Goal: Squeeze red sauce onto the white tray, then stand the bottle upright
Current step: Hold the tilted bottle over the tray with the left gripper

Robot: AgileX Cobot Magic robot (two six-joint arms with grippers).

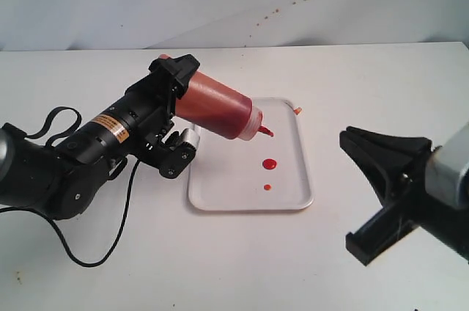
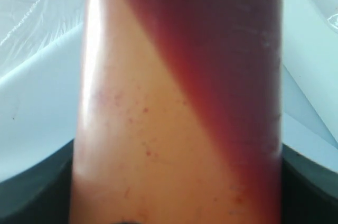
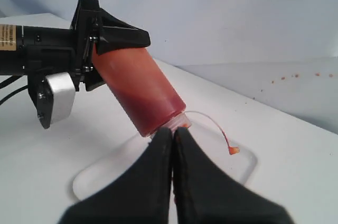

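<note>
At the left centre of the exterior view, the bottle (image 1: 220,109) is grasped near its base by the left hand (image 1: 178,113) and held tilted. Its red nozzle (image 1: 265,132) is pointed down over the upper part of the white tray (image 1: 242,186). Two round drops of the red sauce (image 1: 270,163) are seen on the tray below the nozzle, the larger one nearer it. The tethered tip (image 1: 297,111) is seen by the tray's upper right corner. The tray is laid flat on the desk (image 1: 110,267), mid-frame. At the right edge, the right hand (image 3: 172,131) is seen apart from the tray, clenched on nothing.
</note>
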